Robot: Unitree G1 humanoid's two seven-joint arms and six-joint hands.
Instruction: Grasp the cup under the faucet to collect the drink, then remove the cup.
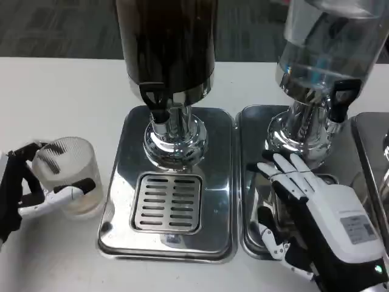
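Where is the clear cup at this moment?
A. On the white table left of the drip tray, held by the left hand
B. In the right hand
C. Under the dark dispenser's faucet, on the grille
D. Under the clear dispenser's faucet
A: the clear cup stands on the white table, left of the drip tray, with the left hand gripping it; the fingers wrap its front.

We see a clear, ridged plastic cup (pixel 68 175) standing upright on the white tabletop (pixel 55 97), left of the dark drink dispenser (pixel 167 55). Its black faucet (pixel 155 100) hangs over the slotted drip grate (pixel 168 202), well apart from the cup.
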